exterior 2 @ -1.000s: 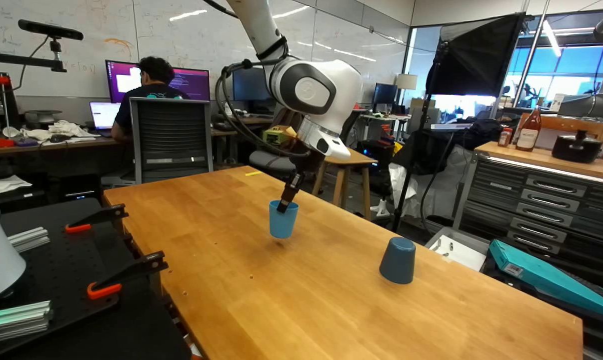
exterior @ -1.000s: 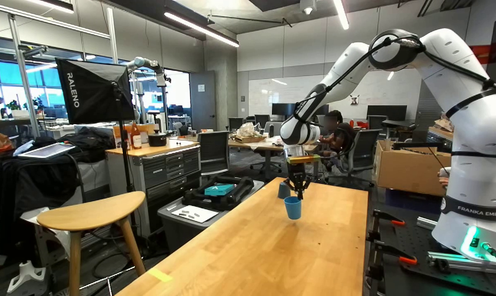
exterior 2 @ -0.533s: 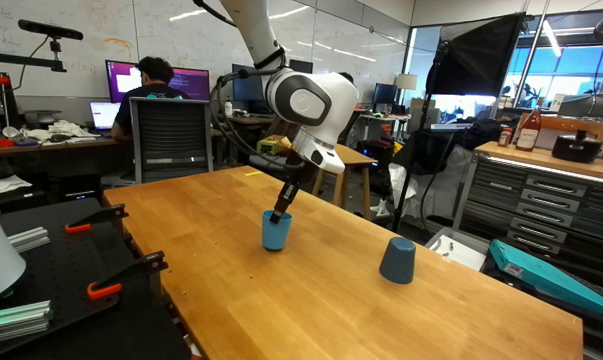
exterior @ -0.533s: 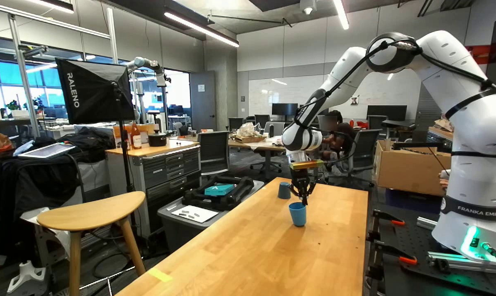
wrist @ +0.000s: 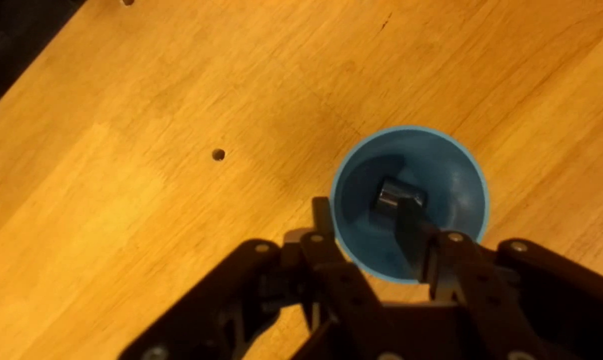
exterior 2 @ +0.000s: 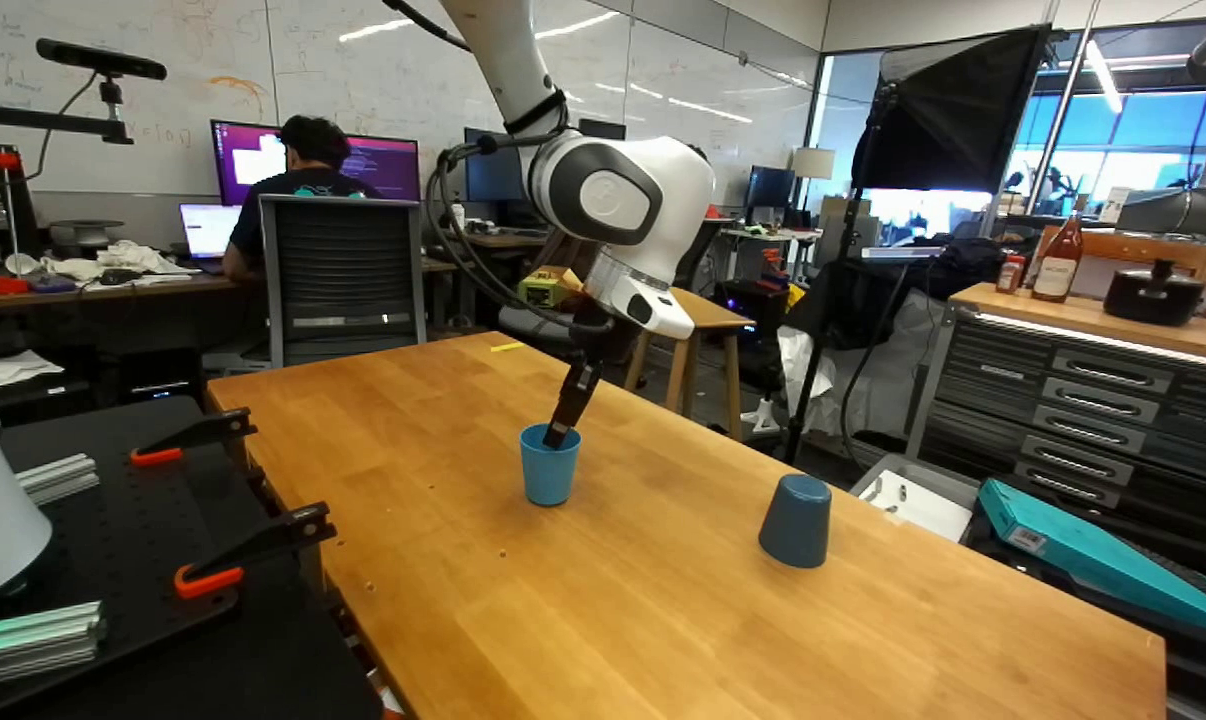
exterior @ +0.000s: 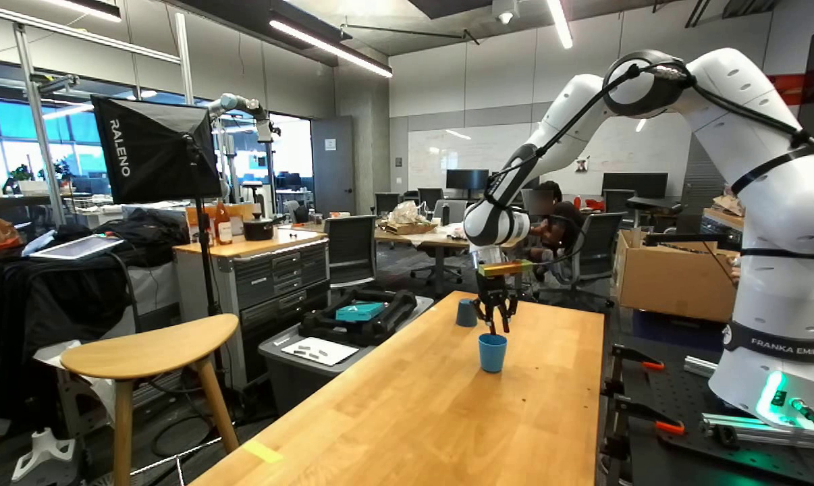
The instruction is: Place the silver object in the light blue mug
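Place: robotics lab crossed w/ open-plan office
Arm (exterior: pixel 738 142): white, marked FRANKA EMIKA, R in an exterior view; 2nd arm (exterior: pixel 235 104) in bkgd, upper L
Table (exterior 2: pixel 563 600): wood, lower ctr of both exterior views
Plate (exterior: pixel 724 466): black, holed, w/ orange-tipped clamps (exterior: pixel 669 427) & metal rails (exterior: pixel 699 366), lower R in an exterior view
Camera (exterior 2: pixel 101 60): on boom (exterior 2: pixel 38 120), upper L in an exterior view
Softbox (exterior: pixel 154 148): marked RALENO, upper L in an exterior view
Desk (exterior 2: pixel 178 285): mid L in an exterior view; person (exterior 2: pixel 303 190) in mesh chair (exterior 2: pixel 345 280) facing monitors (exterior 2: pixel 388 165) & laptop (exterior 2: pixel 211 232)
Whiteboard (exterior 2: pixel 383 85): scribbled on, upper L, behind desk
Cabinet (exterior 2: pixel 983 420): grey, w/ drawers (exterior 2: pixel 1088 430), R in an exterior view; pot (exterior 2: pixel 1153 297) & bottle (exterior 2: pixel 1057 268) on top
Lights (exterior: pixel 329 47): ceiling strips, upper L in an exterior view
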Robot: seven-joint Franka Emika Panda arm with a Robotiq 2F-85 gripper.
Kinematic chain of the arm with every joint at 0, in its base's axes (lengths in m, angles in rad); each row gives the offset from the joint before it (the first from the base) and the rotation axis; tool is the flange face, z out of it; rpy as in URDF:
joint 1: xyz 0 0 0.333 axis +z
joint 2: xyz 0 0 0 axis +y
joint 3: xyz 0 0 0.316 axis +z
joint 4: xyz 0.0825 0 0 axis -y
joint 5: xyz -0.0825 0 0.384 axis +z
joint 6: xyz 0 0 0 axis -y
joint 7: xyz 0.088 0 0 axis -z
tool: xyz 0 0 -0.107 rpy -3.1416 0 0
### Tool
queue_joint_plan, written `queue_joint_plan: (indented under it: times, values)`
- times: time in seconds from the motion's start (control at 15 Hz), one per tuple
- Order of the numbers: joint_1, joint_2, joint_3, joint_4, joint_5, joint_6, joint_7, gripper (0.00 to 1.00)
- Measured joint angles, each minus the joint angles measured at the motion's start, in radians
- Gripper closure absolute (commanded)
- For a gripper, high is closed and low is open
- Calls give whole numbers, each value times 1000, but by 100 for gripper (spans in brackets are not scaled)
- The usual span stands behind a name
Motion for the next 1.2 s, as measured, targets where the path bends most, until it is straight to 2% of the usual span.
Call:
queue_joint_plan:
  times: [0.27,0.8,1.0,1.2]
  values:
    - [0,-81,0,-17,-83,-19,-77,1]
    - [28,-421,18,-62,-300,-51,-210,1]
    - [30,-527,45,-78,-291,-38,-260,0]
    - [30,-563,51,-87,-272,-38,-272,0]
